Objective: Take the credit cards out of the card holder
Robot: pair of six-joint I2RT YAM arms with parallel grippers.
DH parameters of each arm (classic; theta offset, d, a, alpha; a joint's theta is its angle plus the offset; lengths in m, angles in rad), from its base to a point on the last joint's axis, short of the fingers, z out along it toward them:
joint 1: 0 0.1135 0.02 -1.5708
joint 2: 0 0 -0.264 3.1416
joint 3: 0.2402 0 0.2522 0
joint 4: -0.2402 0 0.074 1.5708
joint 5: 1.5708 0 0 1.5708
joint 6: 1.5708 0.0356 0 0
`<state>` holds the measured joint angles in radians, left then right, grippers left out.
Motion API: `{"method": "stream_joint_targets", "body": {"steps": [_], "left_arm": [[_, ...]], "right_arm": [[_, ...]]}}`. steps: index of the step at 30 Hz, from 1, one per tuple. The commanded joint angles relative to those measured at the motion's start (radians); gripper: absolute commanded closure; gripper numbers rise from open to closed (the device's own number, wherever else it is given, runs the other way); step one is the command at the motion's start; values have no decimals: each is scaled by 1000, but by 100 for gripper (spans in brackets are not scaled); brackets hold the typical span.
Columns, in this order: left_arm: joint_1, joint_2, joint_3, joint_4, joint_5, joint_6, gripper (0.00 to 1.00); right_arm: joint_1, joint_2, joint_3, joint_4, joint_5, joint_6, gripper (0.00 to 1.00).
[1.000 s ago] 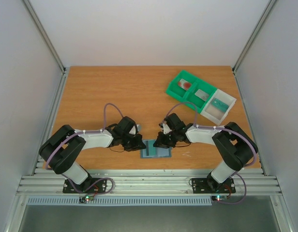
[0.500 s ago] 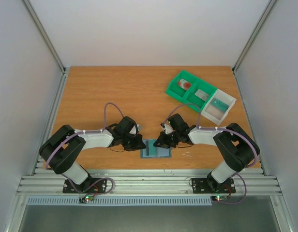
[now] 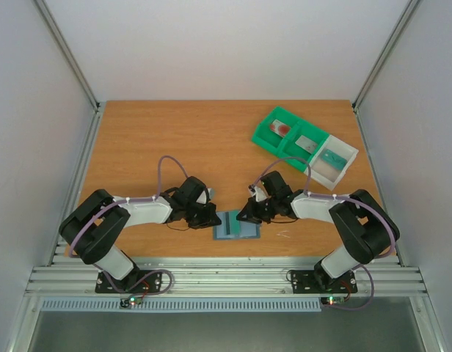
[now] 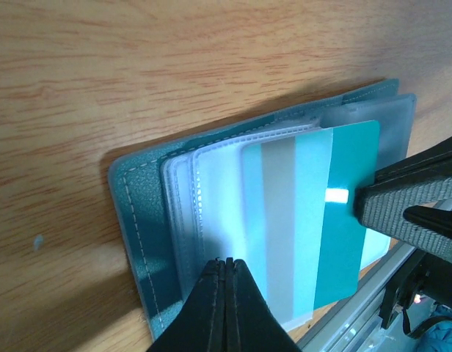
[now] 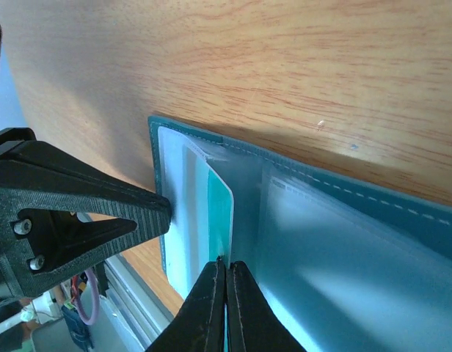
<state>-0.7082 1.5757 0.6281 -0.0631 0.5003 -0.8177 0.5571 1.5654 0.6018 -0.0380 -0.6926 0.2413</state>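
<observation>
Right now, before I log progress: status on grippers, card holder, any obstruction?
Left gripper shut, tips on card holder. Right gripper shut on teal card, partly out. Nothing in the way.

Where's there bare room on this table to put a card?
Bare: the far-left table, from its left edge to the green bins, beyond both arms. Crowded: near centre, left pincer and right pincer at the card holder and teal card.
</observation>
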Motion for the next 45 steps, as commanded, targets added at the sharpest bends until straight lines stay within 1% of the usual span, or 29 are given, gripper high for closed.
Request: {"method": "stream_joint_targets", "body": {"steps": [1,6,12,17,23,27,30,33,35,39,40,42,45], "left_arm": [[-1,27,5,-52,-60,21,100],[-2,26,18,-65,-65,24,100],[-1,32,26,-59,-58,23,100],[-2,25,51,-56,-44,15,99],[-1,-3,86,-43,-23,-10,94],[-1,-44,97,-46,-17,-25,86],[-2,-87,100,-59,-26,-32,77],[-2,-141,105,-82,-57,4,71],[-1,-177,118,-122,-89,39,69],[-2,-237,158,-210,-107,82,64],[-2,-254,162,-214,-102,71,60],[-1,-288,164,-202,-76,33,52],[2,-328,169,-154,-1,-71,46]], "right_arm": [[-21,-30,-10,-29,27,-25,99],[-33,-61,5,-105,51,-34,99],[-33,-152,52,-258,141,-97,99],[-33,-206,79,-329,178,-121,99],[-33,-249,125,-415,211,-139,99],[-33,-270,151,-425,231,-164,99],[-33,-259,188,-448,217,-160,99],[-33,-252,218,-470,198,-131,99],[-33,-255,230,-460,180,-134,99],[-29,-275,237,-388,183,-207,99],[-24,-281,237,-348,196,-222,99],[-17,-295,238,-290,215,-280,99],[-2,-338,222,-212,270,-336,99]]}}
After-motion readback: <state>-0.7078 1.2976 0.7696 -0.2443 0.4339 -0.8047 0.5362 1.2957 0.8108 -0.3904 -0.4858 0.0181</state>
